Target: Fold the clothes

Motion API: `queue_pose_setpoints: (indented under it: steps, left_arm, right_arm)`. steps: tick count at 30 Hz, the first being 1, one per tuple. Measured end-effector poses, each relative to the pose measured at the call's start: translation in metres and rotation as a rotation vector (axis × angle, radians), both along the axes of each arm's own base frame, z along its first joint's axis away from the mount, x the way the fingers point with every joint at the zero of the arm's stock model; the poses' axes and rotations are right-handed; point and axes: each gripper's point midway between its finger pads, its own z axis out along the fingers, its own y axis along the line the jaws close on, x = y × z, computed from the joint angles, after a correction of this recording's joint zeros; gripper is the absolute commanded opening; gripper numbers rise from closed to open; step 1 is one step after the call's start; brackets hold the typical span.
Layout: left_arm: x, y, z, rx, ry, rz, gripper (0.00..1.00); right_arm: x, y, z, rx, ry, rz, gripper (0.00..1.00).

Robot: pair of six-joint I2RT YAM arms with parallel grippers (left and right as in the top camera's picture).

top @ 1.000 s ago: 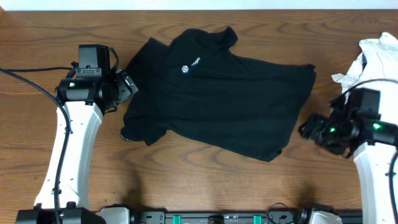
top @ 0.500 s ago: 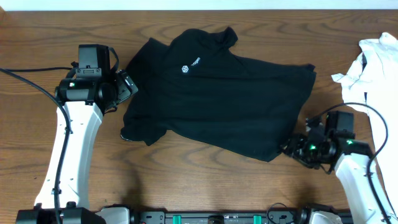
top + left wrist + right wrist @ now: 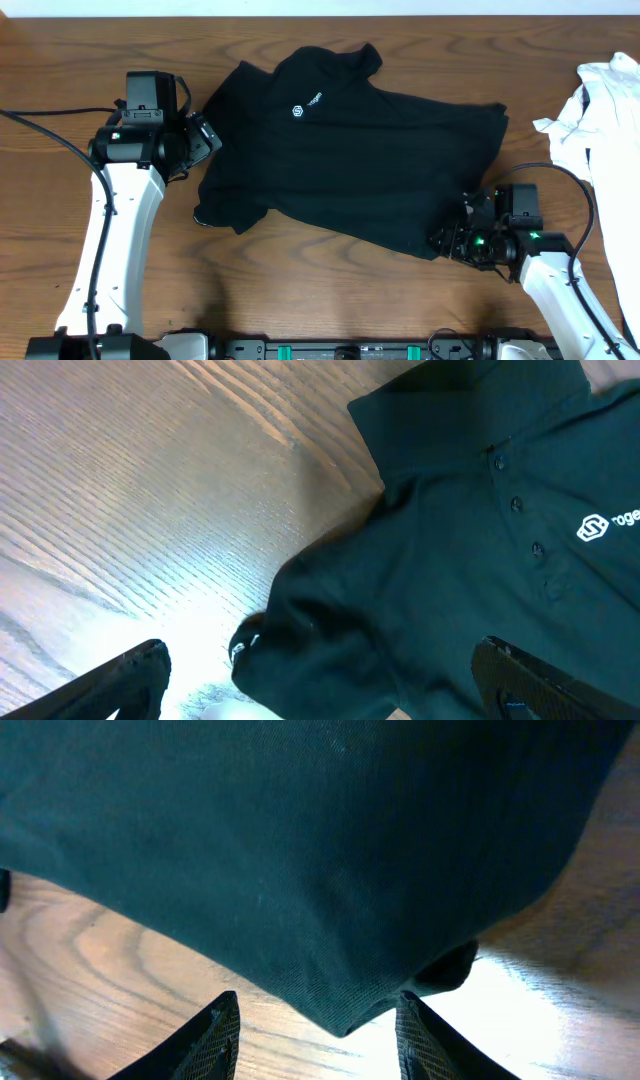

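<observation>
Wooden surface (image 3: 330,290) is carrying the black T-shirt (image 3: 350,150) spread across its middle, a white garment (image 3: 605,110) lying far right. Left end effector (image 3: 207,135) is gaping wide beside a sleeve; right end effector (image 3: 320,1030) is straddling the near-right hem corner, half-spread.

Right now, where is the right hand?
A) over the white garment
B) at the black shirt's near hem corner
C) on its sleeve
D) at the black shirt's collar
B: the right hand sits at the black shirt's hem corner, and the wrist view shows that corner between its open fingers.
</observation>
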Motion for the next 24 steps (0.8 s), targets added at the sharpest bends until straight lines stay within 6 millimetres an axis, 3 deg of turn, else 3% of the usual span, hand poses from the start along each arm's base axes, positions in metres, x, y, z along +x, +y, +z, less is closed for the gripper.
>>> queue_pose_setpoints:
  steps: [11, 18, 24]
  left_arm:
    - [0.0, 0.0, 0.0, 0.0, 0.0, 0.0, 0.98]
    - [0.0, 0.0, 0.0, 0.0, 0.0, 0.0, 0.98]
    - [0.0, 0.0, 0.0, 0.0, 0.0, 0.0, 0.98]
  right_arm:
    - [0.008, -0.007, -0.003, -0.038, -0.027, -0.031, 0.4]
    - [0.004, -0.008, -0.018, -0.032, -0.036, -0.065, 0.38]
    - [0.011, -0.005, -0.017, -0.01, -0.069, -0.073, 0.27]
